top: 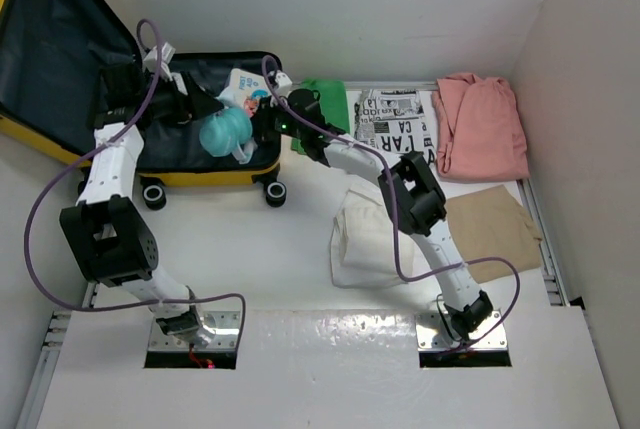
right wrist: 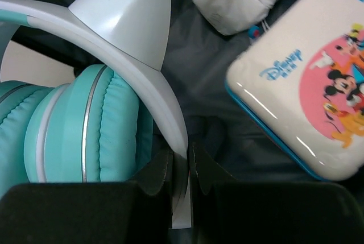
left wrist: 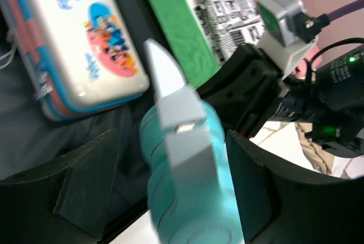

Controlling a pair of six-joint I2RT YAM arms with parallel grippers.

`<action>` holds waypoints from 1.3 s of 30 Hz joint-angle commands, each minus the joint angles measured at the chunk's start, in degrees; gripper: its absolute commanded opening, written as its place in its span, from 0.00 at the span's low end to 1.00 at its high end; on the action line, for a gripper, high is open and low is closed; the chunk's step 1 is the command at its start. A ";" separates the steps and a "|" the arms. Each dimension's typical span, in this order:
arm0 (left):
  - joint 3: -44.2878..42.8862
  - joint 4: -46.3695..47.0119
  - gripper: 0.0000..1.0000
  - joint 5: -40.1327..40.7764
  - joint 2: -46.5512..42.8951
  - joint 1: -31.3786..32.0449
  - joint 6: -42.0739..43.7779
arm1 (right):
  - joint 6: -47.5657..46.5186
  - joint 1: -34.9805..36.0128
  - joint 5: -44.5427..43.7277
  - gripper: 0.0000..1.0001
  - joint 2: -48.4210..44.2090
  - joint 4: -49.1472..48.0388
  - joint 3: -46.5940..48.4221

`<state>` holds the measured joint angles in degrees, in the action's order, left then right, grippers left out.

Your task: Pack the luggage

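Half the teal headphones (right wrist: 85, 124) out of frame, in right pincer (right wrist: 181, 161).

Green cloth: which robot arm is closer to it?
Right. The right fingers, pinching the headphones, sit beside the cloth; the left fingers stand farther off, over the suitcase.

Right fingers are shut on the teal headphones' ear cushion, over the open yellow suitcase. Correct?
Not quite. The right wrist view shows the right fingers shut on the white headband of the headphones, beside the teal ear cushion, not on it. The rest holds: they are over the open yellow suitcase.
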<state>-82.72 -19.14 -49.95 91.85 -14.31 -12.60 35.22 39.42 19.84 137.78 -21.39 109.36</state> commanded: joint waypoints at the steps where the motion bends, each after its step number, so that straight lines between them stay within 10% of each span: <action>1: -1.84 2.35 0.77 -2.87 0.08 2.61 -0.58 | 0.90 0.75 2.75 0.00 -5.85 -7.97 0.42; 11: 1.07 2.35 0.33 -1.64 -0.97 2.80 -0.58 | -0.59 1.19 2.58 0.01 -7.25 -8.76 -0.81; 15: 1.07 2.35 0.02 0.30 -0.97 0.86 -0.58 | -1.82 0.92 2.23 0.19 -9.71 -10.25 -4.50; 22: -2.44 6.21 0.00 6.62 -0.19 -6.52 -4.53 | -3.32 -1.10 1.79 0.77 -16.48 -10.61 -12.94; 39: -3.23 10.70 0.00 4.34 15.01 -7.23 -4.71 | -8.23 -11.99 2.92 0.75 -31.15 3.79 -30.17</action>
<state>-83.92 -13.26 -43.24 104.99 -21.56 -16.05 29.39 28.58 21.39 111.31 -20.16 79.99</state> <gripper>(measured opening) 0.338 0.754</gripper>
